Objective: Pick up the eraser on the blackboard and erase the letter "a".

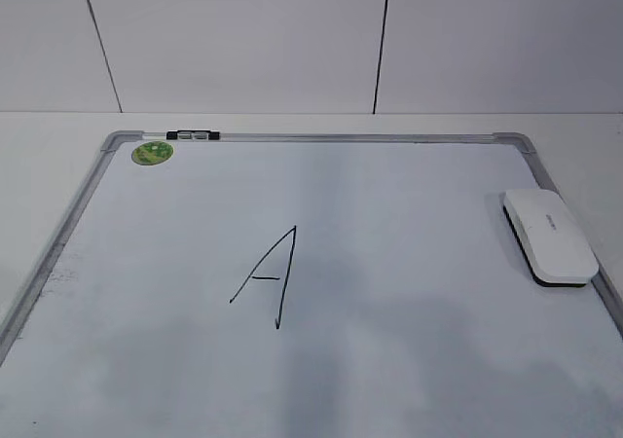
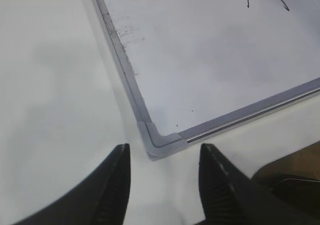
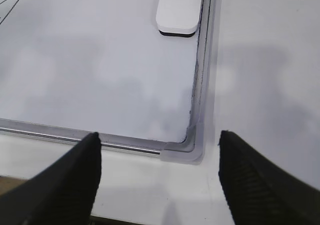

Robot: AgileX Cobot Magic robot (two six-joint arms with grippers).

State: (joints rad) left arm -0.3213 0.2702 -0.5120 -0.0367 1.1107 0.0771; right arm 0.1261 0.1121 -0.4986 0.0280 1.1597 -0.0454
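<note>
With the left gripper (image 2: 162,185) half-open and empty, only a tall "A" (image 1: 268,277) shows mid-blackboard (image 1: 389,380), no small "a" visible, the eraser (image 1: 548,236) lies untouched at three o'clock, and the right gripper (image 3: 160,177) gapes wide, so seemingly nothing remains to erase.

A white table (image 1: 58,165) fills the foreground. Behind its far edge stands a wall of pale panels (image 1: 234,39), split by two thin dark seams that run down to the table. At the table's near edge, a brown patch of floor (image 2: 300,160) shows.
</note>
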